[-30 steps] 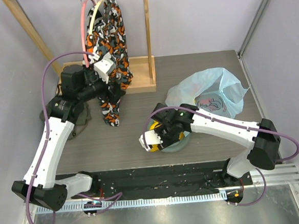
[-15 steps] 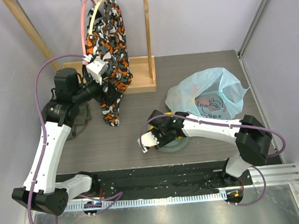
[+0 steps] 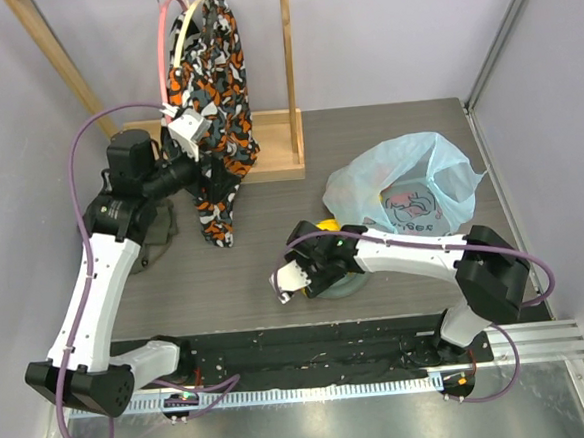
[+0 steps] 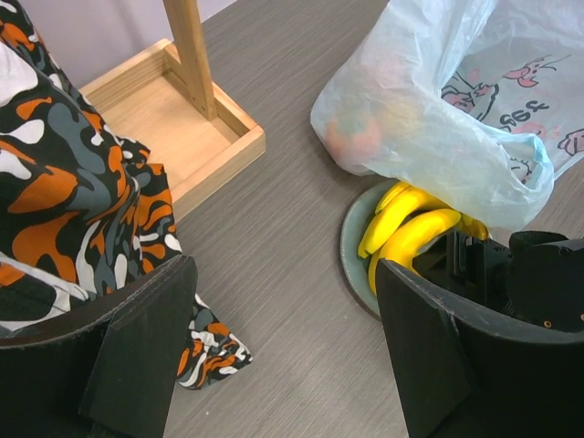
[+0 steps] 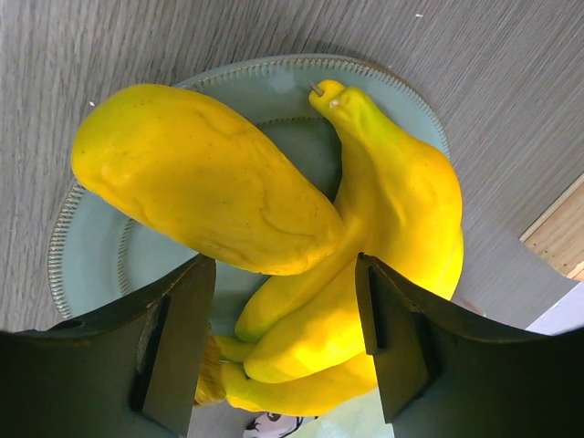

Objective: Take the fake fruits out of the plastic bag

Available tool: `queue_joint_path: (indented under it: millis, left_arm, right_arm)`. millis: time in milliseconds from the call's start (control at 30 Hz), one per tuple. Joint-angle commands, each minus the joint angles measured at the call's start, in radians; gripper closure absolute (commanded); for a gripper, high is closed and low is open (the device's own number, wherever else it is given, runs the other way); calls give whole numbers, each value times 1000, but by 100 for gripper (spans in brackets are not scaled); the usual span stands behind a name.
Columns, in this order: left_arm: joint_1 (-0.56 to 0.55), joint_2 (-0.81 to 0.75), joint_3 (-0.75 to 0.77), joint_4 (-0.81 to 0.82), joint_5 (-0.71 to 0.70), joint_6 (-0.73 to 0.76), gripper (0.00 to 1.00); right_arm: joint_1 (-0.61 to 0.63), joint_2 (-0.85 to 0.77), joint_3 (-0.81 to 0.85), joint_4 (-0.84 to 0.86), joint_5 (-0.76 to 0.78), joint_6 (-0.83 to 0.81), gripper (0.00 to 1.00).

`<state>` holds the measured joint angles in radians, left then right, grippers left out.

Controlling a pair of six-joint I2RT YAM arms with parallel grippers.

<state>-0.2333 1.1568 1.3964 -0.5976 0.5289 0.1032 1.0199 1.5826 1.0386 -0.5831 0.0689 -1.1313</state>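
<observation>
The light-blue plastic bag (image 3: 410, 186) lies at the back right, its mouth next to a grey-green plate (image 3: 349, 284). A yellow banana bunch (image 5: 392, 237) and a single long yellow fruit (image 5: 201, 182) lie on the plate (image 5: 91, 265). My right gripper (image 3: 288, 282) is open just above them, with its jaws on either side of the bunch (image 5: 287, 338). An orange-red round fruit (image 4: 356, 137) shows through the bag (image 4: 438, 119). My left gripper (image 3: 184, 129) is open and empty, raised at the back left beside the hanging cloth.
An orange-black-white patterned cloth (image 3: 214, 104) hangs from a wooden rack with a tray base (image 3: 277, 145) at the back left. Its lower end (image 4: 73, 201) reaches the table. A metal rail runs along the near edge.
My right gripper has lowered and turned a little over the plate, uncovering yellow fruit at the plate's far side. My left arm is still raised beside the cloth.
</observation>
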Motion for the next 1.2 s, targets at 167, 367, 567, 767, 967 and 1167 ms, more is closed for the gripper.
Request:
queue_joint_path:
  millis: [167, 367, 567, 767, 967, 1167]
  left_arm:
    - [5, 40, 18, 74, 48, -43, 16]
    - [5, 43, 3, 78, 49, -51, 16]
    - [5, 40, -42, 78, 60, -72, 16]
    - [-17, 90, -22, 91, 79, -96, 16]
    - [-86, 153, 35, 98, 71, -128, 16]
    - [-145, 218, 64, 87, 57, -106, 16]
  right_arm:
    - [14, -163, 167, -112, 20, 42, 31]
    - [-90, -318, 190, -141, 52, 135, 32]
    - [-440, -342, 239, -230, -6, 274, 58]
    - [-665, -274, 221, -245, -29, 297, 67]
    - [-780, -13, 340, -182, -4, 381, 57]
    - [-830, 210, 523, -164, -44, 521, 44]
